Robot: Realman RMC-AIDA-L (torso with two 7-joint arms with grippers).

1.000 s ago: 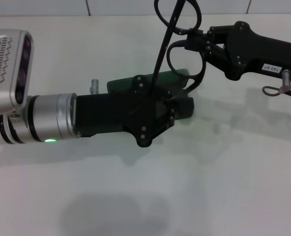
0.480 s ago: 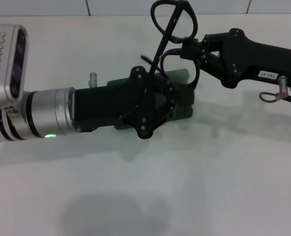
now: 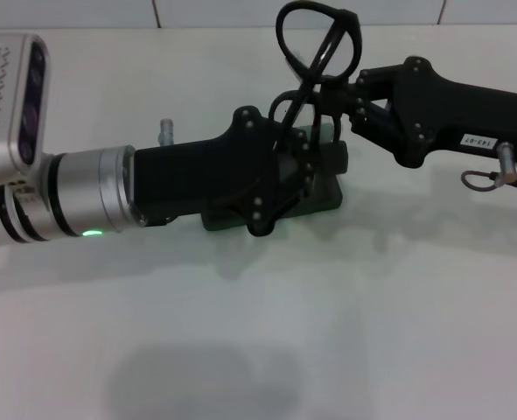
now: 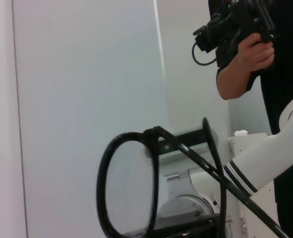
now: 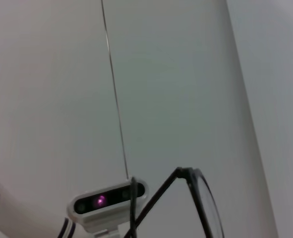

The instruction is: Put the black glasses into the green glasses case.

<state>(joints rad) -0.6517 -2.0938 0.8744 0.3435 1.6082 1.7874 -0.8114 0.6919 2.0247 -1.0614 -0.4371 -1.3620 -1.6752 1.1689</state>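
The black glasses (image 3: 317, 39) stand up above the green glasses case (image 3: 324, 194) on the table (image 3: 345, 332), at twelve o'clock from it. The left tool (image 3: 300, 162) and the right tool (image 3: 341, 96) both reach the frame; the right tool grips it, but I cannot tell the left tool's grip.

Black grippers, silver wrist cuff (image 3: 83, 201)

White table, white panelled wall behind.

Glossy white tabletop (image 3: 328, 332) with soft shadows; tiled or panelled wall (image 3: 223, 12) at far edge, 2 dark seams visible. Left wrist view: pale wall panel (image 4: 82, 74), person (image 4: 258, 54) holding possibly a camera.
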